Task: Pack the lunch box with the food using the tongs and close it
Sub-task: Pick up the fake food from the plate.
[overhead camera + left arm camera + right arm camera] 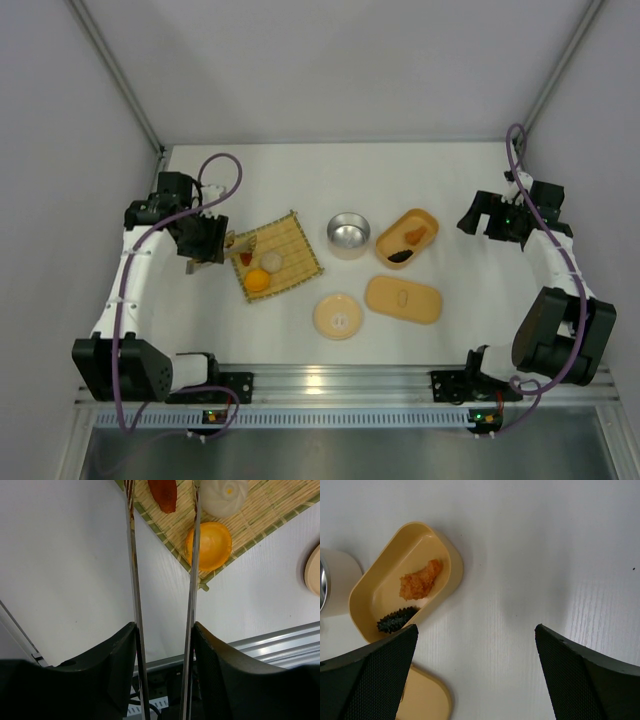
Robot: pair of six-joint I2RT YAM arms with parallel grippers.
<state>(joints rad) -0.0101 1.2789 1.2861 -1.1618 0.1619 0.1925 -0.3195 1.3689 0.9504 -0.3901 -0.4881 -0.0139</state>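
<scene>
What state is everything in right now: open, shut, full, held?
lunch box, open, holds orange-tan piece and dark piece
box lid, off, flat on table
left gripper, shut on tongs
tongs, arms apart, tips over bamboo mat
right gripper, open, empty
bamboo mat, carries orange ball, white ball, reddish piece
metal bowl, uncovered, looks empty
round lid, off, on table

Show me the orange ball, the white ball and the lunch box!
orange ball (208, 545), left wrist view, its middle.
white ball (224, 495), left wrist view, its middle.
lunch box (415, 550), right wrist view, bare floor inside.
</scene>
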